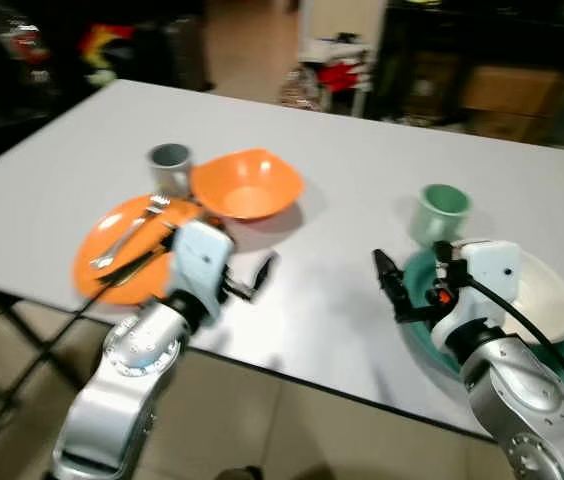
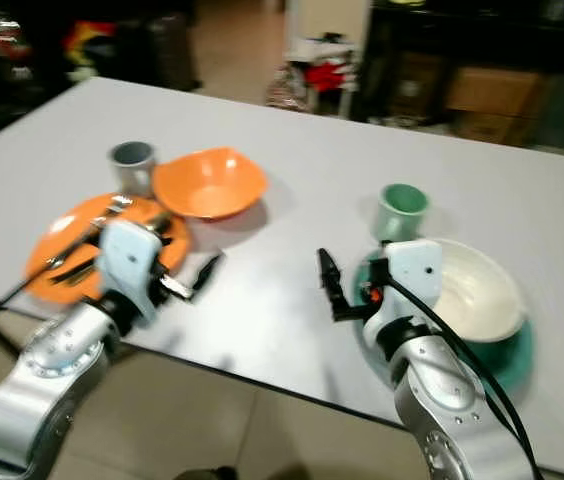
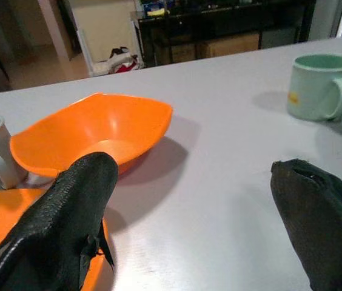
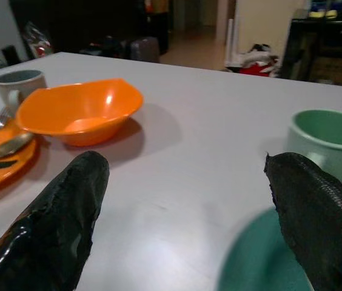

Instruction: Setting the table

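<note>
Orange plate (image 1: 112, 250) at left centre of the head view, carrying a fork (image 1: 130, 232), is partly hidden by the spread left gripper (image 1: 247, 285), with grey mug (image 1: 170, 166) and orange bowl (image 1: 247, 184) above, then the spread right gripper (image 1: 390, 285) beside the blurred teal plate (image 1: 424, 335), white bowl (image 1: 542, 295) and green mug (image 1: 440, 212).

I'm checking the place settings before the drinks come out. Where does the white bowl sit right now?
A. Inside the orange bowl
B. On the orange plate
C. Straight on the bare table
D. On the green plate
D: the white bowl rests on the green plate, at the robot's right, just behind the right gripper, while the orange plate holds only cutlery.
</note>
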Robot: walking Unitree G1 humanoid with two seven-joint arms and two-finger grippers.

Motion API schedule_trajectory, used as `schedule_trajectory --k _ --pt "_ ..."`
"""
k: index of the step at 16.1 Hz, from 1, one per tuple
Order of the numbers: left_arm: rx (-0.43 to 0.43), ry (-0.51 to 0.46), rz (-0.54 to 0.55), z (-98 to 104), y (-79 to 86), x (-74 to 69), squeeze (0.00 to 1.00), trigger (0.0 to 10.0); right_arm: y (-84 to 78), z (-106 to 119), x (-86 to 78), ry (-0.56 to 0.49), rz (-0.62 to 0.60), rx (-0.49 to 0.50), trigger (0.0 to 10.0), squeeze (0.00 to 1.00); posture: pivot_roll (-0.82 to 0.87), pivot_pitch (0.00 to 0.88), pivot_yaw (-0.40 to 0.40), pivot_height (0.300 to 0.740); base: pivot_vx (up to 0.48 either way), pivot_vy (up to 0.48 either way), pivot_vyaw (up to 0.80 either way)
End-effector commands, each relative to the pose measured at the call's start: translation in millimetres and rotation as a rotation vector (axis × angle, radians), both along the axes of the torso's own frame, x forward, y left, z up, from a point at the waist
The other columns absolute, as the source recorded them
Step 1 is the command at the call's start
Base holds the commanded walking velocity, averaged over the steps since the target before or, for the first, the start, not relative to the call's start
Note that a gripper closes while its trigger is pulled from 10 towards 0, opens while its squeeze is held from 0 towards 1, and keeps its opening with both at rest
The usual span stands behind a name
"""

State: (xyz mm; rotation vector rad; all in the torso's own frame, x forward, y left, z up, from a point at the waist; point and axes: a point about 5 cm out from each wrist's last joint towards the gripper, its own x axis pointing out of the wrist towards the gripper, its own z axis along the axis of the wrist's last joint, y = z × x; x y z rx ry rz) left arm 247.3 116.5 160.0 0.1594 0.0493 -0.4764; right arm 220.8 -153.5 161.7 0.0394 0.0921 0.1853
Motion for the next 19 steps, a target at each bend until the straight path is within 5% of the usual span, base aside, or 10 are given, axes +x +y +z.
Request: schedule_trajectory --k 1,5,14,19 --pt "0.016 -0.024 0.067 3 7.9 3.9 0.00 10.0 -0.3 -3 -1.6 -0.008 -0.008 0.006 10.0 1.00 -0.01 0.000 0.010 0.740 0.000 0.000 0.80" --pt "0.061 0.037 0.111 -7 17.5 5.3 0.00 10.0 -6.9 -5 -3.3 -0.020 -0.022 0.000 10.0 1.00 0.00 0.000 0.008 0.740 0.000 0.000 0.80" --pt "-0.003 -0.022 0.173 8 24.4 11.7 0.00 10.0 -5.4 -17 3.2 -0.019 -0.066 0.085 10.0 1.00 0.02 0.000 -0.009 0.740 0.000 0.000 0.80" --pt "0.002 -0.020 0.173 7 23.9 10.9 0.00 10.0 -9.2 -19 5.6 -0.009 -0.097 0.123 10.0 1.00 0.03 0.000 -0.020 0.740 0.000 0.312 0.77"
